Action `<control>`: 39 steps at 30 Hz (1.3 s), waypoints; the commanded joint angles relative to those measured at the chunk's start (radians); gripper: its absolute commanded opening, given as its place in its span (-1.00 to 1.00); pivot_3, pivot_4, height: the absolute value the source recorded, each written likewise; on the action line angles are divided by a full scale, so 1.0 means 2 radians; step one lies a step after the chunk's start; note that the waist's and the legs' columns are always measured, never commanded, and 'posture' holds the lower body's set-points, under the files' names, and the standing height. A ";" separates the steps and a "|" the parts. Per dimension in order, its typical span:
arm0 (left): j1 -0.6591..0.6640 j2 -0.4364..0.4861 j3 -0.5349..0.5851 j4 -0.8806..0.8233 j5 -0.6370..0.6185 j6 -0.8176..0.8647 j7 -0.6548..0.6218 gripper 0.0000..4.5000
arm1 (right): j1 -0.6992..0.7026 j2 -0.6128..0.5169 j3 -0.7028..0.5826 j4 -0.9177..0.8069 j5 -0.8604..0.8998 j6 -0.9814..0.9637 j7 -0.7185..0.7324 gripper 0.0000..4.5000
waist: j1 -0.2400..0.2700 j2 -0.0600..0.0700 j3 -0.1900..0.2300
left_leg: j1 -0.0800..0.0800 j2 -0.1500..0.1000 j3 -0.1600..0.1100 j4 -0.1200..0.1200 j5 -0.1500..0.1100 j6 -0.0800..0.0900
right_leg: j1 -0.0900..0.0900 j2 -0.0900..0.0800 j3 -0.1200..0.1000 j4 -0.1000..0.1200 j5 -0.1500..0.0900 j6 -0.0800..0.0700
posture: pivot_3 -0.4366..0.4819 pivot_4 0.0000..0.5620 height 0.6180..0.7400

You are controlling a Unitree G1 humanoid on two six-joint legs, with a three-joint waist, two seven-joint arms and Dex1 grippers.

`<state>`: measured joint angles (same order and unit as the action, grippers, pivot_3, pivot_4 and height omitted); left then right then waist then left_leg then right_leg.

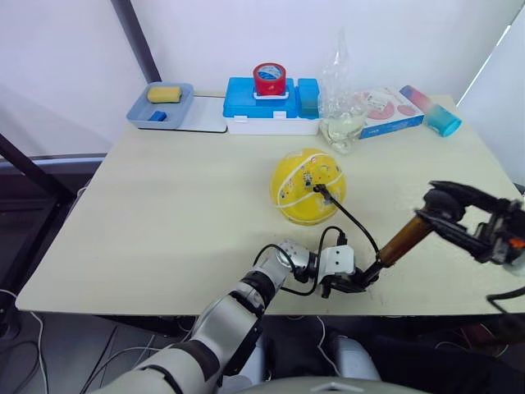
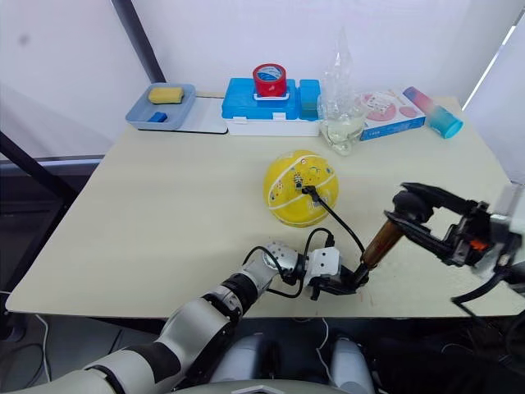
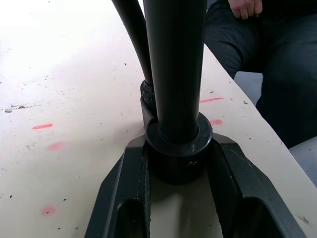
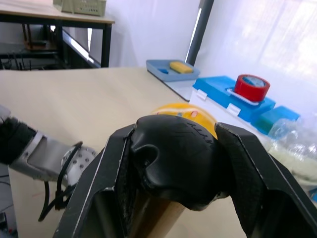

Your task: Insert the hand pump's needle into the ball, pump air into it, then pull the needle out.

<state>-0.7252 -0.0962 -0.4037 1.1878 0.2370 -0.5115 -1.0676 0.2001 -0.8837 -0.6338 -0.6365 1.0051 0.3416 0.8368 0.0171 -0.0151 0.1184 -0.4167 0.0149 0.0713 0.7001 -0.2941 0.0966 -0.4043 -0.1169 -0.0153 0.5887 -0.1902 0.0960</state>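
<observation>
Ball: the yellow ball (image 1: 308,186) sits round in the middle of the table, a bit toward the right.
Needle: the needle (image 1: 319,190) is stuck in the ball near the top, on the side facing the robot.
Hose: a thin black hose (image 1: 354,220) runs from the needle down to the low end of the pump.
Pump: the hand pump (image 1: 404,240) is at the front right of the table. It leans. Its low end sits near the front edge and its handle end is up high and to the right.
Left gripper: the left gripper (image 1: 354,281) squeezes the black bottom end of the pump, one finger on each side.
Right gripper: the right gripper (image 1: 443,203) is closed on the black handle at the top of the pump.
Table: the table (image 1: 180,222) is pale and flat, with small red marks and dark specks near the front edge.
Back of table: a blue box (image 1: 261,107) with a red tape roll (image 1: 269,79) on top, a grey tray (image 1: 164,107) holding a yellow sponge (image 1: 164,93), and a clear bag (image 1: 342,98).
Room: white walls behind.
Person: a person in dark trousers (image 3: 277,59) sits just beside the table edge.
</observation>
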 commanded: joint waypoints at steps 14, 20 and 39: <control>0.013 0.007 -0.016 0.019 0.025 0.010 -0.001 -0.51 | 0.067 0.072 0.164 0.046 -0.194 -0.063 0.021 -0.14 | 0.000 -0.005 -0.002 | 0.000 0.000 -0.005 0.000 0.001 -0.003 | 0.002 0.007 0.013 -0.001 -0.001 0.000 | -0.05 -0.47 0.95; 0.011 0.007 -0.015 0.018 0.024 0.012 0.000 -0.51 | 0.070 0.126 0.236 0.131 -0.282 -0.150 0.025 -0.14 | -0.001 -0.005 -0.003 | 0.001 0.000 -0.006 0.000 0.001 -0.005 | 0.002 0.007 0.014 0.000 -0.001 0.000 | -0.05 -0.47 0.95; 0.012 0.011 -0.013 0.020 0.022 0.013 -0.003 -0.51 | 0.044 0.048 0.052 0.004 -0.085 -0.073 0.012 -0.15 | 0.001 0.002 -0.001 | 0.000 -0.001 -0.006 0.000 0.001 -0.005 | 0.002 0.003 0.007 0.000 -0.001 0.000 | -0.05 -0.47 0.95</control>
<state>-0.7243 -0.1011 -0.4025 1.1897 0.2393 -0.5083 -1.0684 0.3005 -0.7730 -0.4493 -0.5743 0.7453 0.1631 0.8819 0.0186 -0.0121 0.1164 -0.4164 0.0137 0.0588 0.6994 -0.2928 0.0858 -0.4006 -0.1099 -0.0022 0.5887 -0.1920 0.0961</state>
